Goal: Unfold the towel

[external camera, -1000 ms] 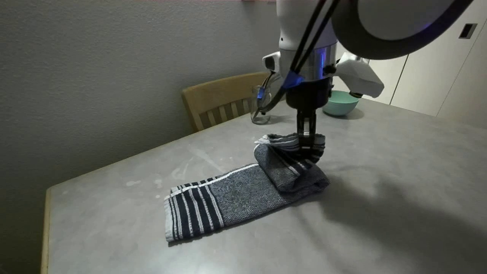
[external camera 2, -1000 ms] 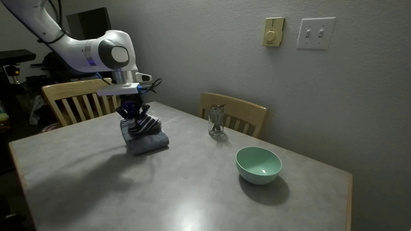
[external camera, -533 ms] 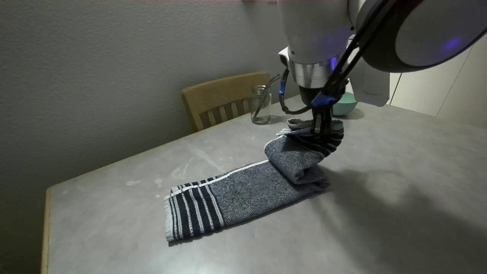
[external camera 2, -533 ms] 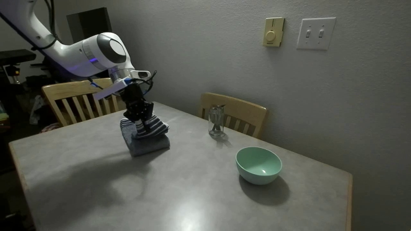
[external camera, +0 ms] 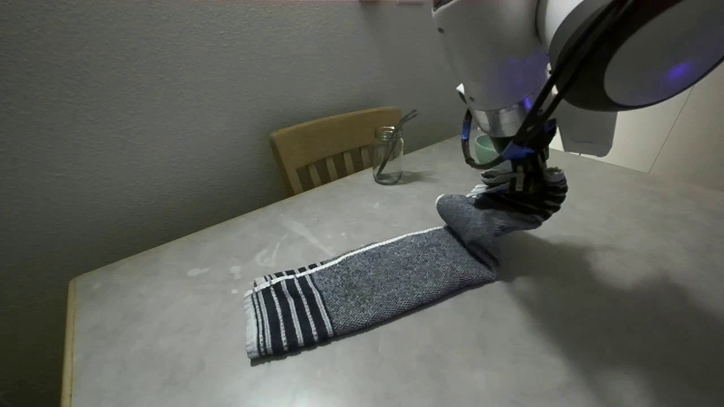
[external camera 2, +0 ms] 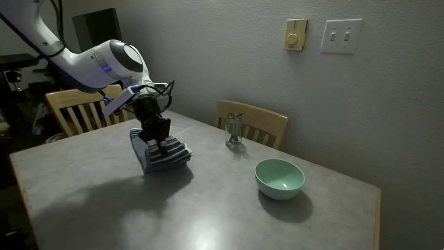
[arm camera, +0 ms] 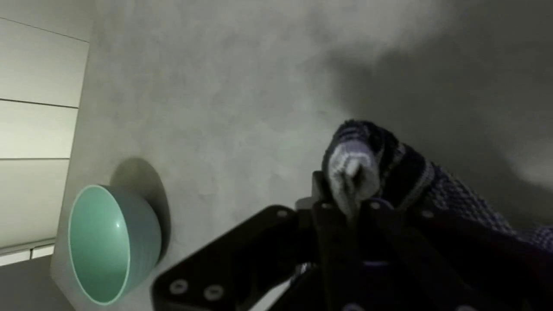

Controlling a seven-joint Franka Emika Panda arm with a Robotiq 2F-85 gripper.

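In an exterior view, the big robot arm [external camera: 498, 62] is farther toward three o'clock than it was half a second ago. The towel [external camera: 390, 277] is on the table [external camera: 169, 322]; more of its grey middle now lies flat, and its flat striped end stays put. The gripper [external camera: 527, 182] pinches the bunched end, at two o'clock from those stripes, and holds it up. Behind is a bumpy grey wall [external camera: 169, 113]. The table has pale smears [external camera: 198, 272] and a dark shadow [external camera: 611, 299]. A wooden chair [external camera: 339, 130] stands past its edge. In an exterior view, the green bowl [external camera 2: 277, 177] sits at three o'clock from the towel and the glass jar [external camera 2: 233, 128] at two; neither has moved. On the wall are a white switch plate [external camera 2: 341, 36] and a smaller yellow box [external camera 2: 295, 34].
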